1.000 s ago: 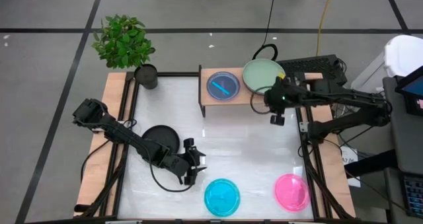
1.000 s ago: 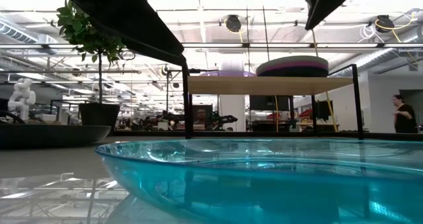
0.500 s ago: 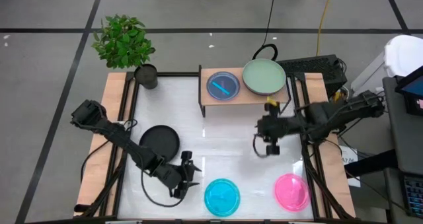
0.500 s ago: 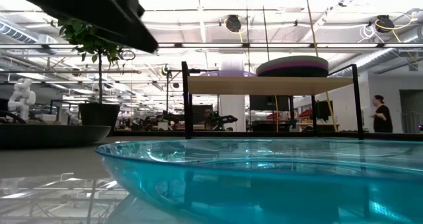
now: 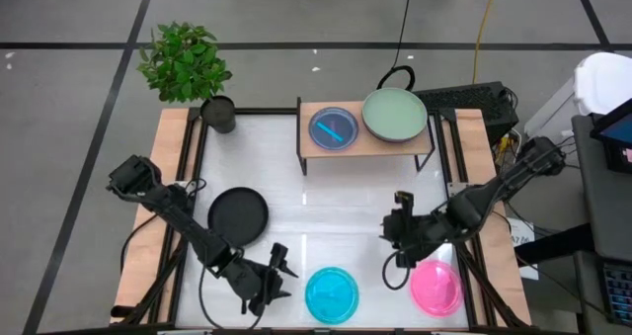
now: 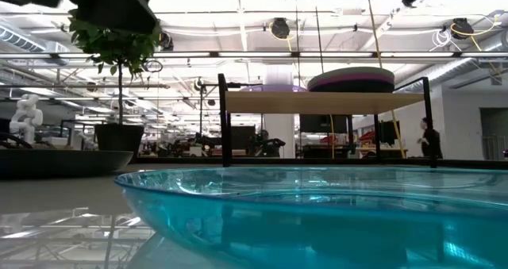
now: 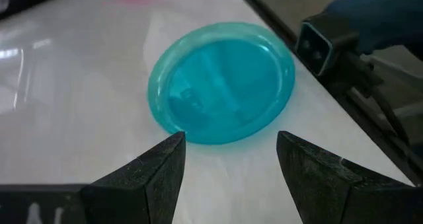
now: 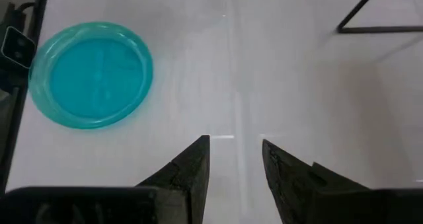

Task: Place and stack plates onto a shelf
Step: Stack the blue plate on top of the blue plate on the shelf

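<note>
The shelf [image 5: 366, 142] stands at the far edge of the table [image 5: 326, 207], and everything else is placed from it. On its wooden top lie two stacks of plates side by side: a purple plate [image 5: 334, 127] towards the plant pot [image 5: 219, 114], and a sage green plate [image 5: 394, 115] on the other end, overhanging the shelf's far edge; the low view shows this stack [image 6: 351, 80] as several plates thick, a pink band under the dark top. Out from the shelf, near the table's front edge, the cyan plate [image 5: 331, 294] lies flat and alone, with the pink plate [image 5: 435, 287] beside it towards the right arm's side. A black plate [image 5: 238, 213] lies between the shelf and the front edge, on the left arm's side. The left gripper [image 5: 276, 278] hovers just beside the cyan plate on the side away from the pink one, its fingers [image 7: 149, 178] spread apart and holding nothing, the cyan plate [image 7: 221, 82] framed between them in the left wrist view. The right gripper [image 5: 399, 219] hangs between the shelf and the pink plate, its fingers [image 8: 188, 168] parted by a narrow gap and empty, over bare table.
</note>
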Controlling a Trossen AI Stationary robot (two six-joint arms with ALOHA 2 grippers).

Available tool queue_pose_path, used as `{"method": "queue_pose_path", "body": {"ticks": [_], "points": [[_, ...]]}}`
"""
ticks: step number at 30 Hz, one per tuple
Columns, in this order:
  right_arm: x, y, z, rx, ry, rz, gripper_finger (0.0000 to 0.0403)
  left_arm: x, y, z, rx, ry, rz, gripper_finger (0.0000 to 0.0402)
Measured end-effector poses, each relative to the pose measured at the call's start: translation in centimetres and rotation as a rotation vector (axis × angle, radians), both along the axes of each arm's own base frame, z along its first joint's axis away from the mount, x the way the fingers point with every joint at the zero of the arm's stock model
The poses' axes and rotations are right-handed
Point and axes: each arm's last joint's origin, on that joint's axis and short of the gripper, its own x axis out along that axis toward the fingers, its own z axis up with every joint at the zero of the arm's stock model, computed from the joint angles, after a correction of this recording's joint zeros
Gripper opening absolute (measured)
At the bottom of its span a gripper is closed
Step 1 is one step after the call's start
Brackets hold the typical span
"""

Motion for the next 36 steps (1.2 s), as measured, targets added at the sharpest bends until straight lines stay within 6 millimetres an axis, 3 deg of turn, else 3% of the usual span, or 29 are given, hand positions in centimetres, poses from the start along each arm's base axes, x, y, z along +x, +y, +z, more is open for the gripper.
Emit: {"method": "queue_pose_path", "body": {"ticks": [10, 21, 28, 36], "points": [[-0.2, 1.1, -3.7, 0.063, -0.044, -0.005, 0.0121, 1.0, -1.4, -1.9, 0.086, -0.037, -0.131, 0.0243], [-0.3, 1.1, -6.1, 0.068, -0.064, 0.006, 0.0121, 4.0, -3.2, -5.5, 0.381, -0.024, -0.312, 0.0243], [-0.6, 0.8, -6.6, 0.070, -0.059, -0.005, 0.0121, 4.6, -3.0, -6.0, 0.479, -0.040, -0.376, 0.0242], [-0.7, 0.8, -6.6, 0.064, -0.053, -0.001, 0.0121, 5.2, -2.1, -6.1, 0.590, -0.052, -0.445, 0.0165]]}}
